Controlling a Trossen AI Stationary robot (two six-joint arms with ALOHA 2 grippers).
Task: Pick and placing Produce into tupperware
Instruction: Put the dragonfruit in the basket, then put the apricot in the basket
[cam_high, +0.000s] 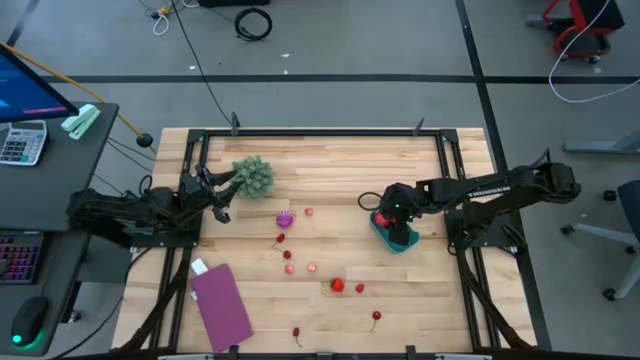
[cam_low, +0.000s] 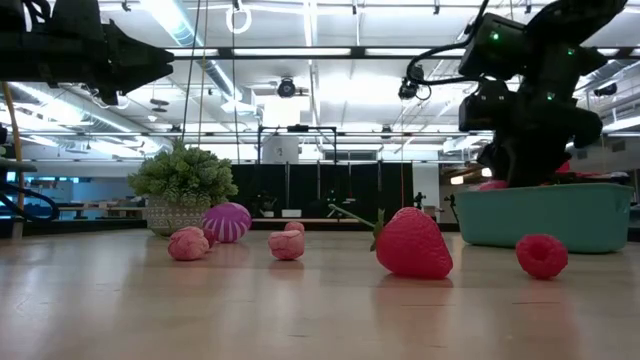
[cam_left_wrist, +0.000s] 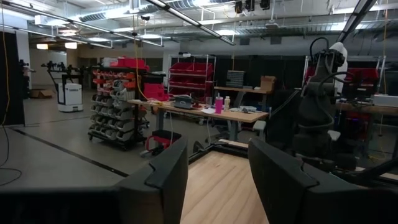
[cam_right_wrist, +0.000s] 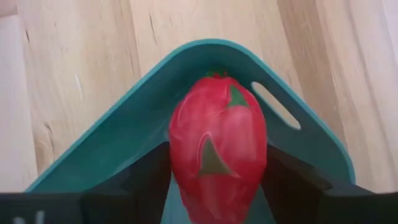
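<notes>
At centre right of the high view, the right gripper (cam_high: 397, 232) hangs over the teal tupperware (cam_right_wrist: 124, 124) with its fingers spreading beside a red fruit (cam_right_wrist: 217, 155), apparently releasing it inside, while the left gripper (cam_left_wrist: 217, 180) waits half-open and empty at the left edge.

One teal tub (cam_high: 392, 240), one purple ball (cam_high: 285, 218)

Bushy green leafy clump (cam_high: 253, 176) at ten o'clock on the wooden worktop (cam_high: 330, 160). Flat purple rectangle (cam_high: 221, 305) at seven o'clock, a small white tag (cam_high: 199, 267) touching its upper corner. Calculator (cam_high: 22, 142) on the side desk at nine o'clock.
</notes>
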